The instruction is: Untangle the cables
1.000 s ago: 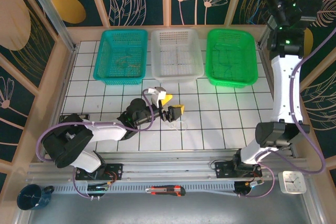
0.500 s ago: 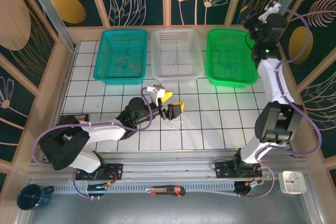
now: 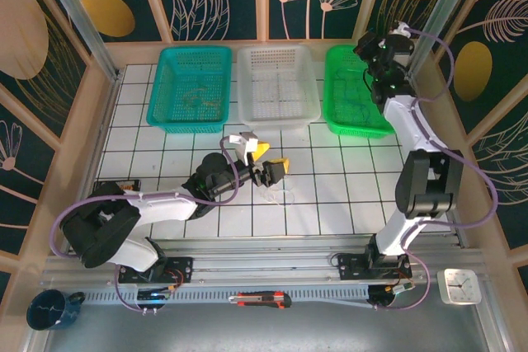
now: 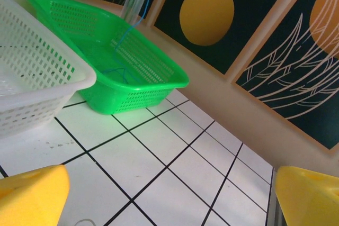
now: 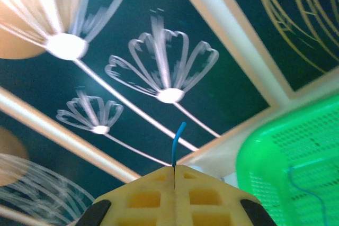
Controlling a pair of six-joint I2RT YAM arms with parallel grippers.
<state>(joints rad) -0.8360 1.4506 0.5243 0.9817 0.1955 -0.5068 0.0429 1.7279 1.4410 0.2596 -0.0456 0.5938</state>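
**A:** Status? Big stuff first.

**B:** Tiled table (image 3: 330,204). Three baskets along the far edge: teal basket (image 3: 157,96), white basket (image 3: 246,88), green basket (image 3: 330,88). The right arm (image 3: 429,183) reaches up over the green one. The left arm (image 3: 157,204) is out mid-table.

**A:** Claws?

**B:** Right gripper (image 5: 175,175) is clenched on the blue cable (image 5: 178,136). A short end pokes out above the pads (image 5: 143,199) and the rest hangs down into the green basket. My read: it's held high so the slack drops inside. Left gripper (image 3: 271,172) is spread wide with nothing in it, well above the tiles.

**A:** Why there?

**B:** Probably lined up on the pale cable (image 3: 280,195), a faint loop on the tile below its fingers (image 4: 32,194). Likely the next pick.

**A:** Anything else sorted?

**B:** Maybe a dark strand in the teal basket. Too small to call.
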